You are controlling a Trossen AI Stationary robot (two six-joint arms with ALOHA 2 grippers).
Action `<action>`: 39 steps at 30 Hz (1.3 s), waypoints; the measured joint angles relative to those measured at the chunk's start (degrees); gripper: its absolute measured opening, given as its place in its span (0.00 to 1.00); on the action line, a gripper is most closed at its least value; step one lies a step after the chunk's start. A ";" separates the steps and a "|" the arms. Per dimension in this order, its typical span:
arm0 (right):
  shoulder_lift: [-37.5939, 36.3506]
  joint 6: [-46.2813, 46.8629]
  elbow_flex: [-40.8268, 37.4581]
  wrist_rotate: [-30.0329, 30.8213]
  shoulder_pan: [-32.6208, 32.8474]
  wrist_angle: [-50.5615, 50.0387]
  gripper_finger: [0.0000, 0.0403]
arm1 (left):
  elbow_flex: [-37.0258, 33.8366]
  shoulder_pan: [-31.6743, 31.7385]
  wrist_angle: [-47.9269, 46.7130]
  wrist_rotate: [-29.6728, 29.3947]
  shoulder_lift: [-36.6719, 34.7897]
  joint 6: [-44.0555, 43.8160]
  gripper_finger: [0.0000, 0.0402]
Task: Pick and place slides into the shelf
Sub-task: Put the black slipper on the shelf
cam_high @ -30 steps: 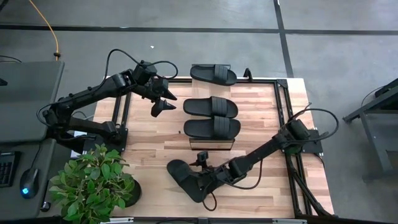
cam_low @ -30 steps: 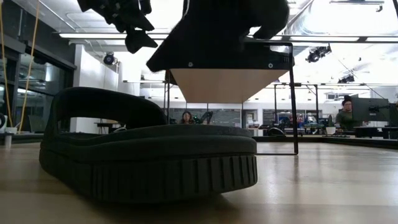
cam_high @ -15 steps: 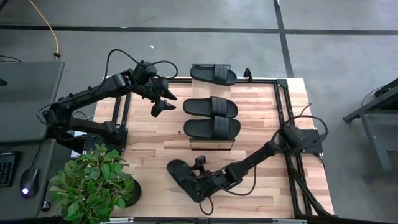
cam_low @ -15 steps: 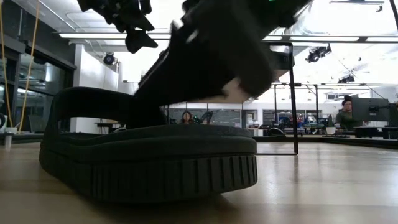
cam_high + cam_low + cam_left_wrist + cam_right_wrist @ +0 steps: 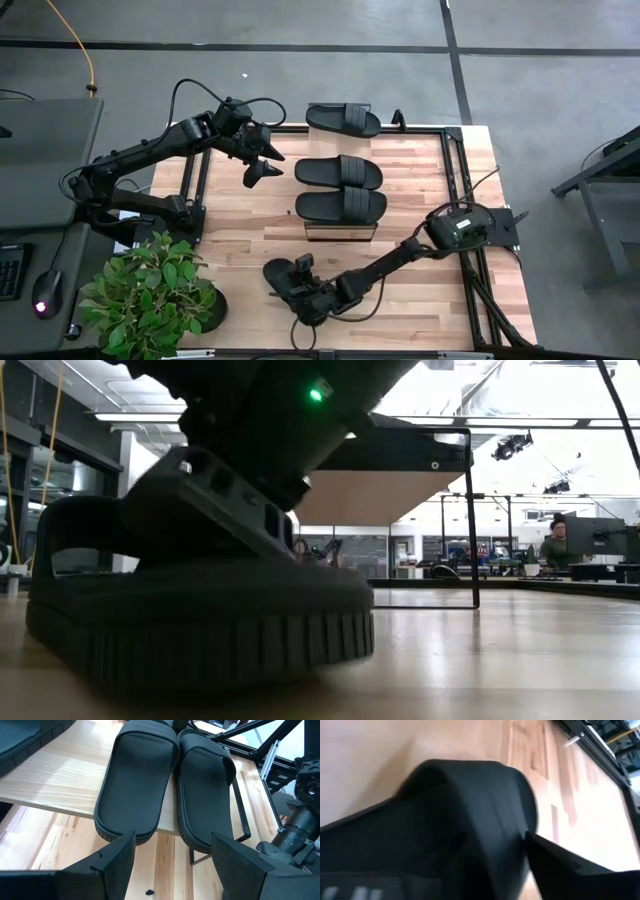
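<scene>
I have the right gripper [image 5: 297, 285] down low on the table [image 5: 420, 310] near its front edge, on the one slide [image 5: 283, 283] that lies on the bare wood there. In the right wrist view the slide's strap [image 5: 470, 815] fills the frame with one dark finger [image 5: 570, 862] beside it, and the low view shows the gripper body pressed onto the strap, sole flat on the wood. Whether the fingers have actually clamped the strap I cannot tell.

The left gripper [image 5: 262, 160] hangs over the back left part of the table, just beside the shelf [image 5: 340, 228], its fingers [image 5: 115, 855] spread wide with nothing between them.

Two slides [image 5: 338, 172] [image 5: 340, 206] lie side by side, touching, on the shelf's plank near the middle of the table. A fourth slide [image 5: 343, 119] sits at the back end of the same plank. A potted plant [image 5: 155, 295] stands at the front left corner.
</scene>
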 joint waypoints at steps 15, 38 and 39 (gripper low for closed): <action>-0.13 1.18 4.70 2.41 0.01 -6.86 0.01 | 0.00 -0.02 -0.09 -0.69 0.02 -0.11 0.60; -21.09 -0.14 4.66 11.78 -0.66 -17.04 0.00 | 0.00 -0.02 -0.11 -1.28 0.02 0.64 0.60; -22.03 -0.14 4.66 11.99 -0.68 -17.48 0.00 | 0.00 0.00 -0.11 -1.10 0.02 1.16 0.60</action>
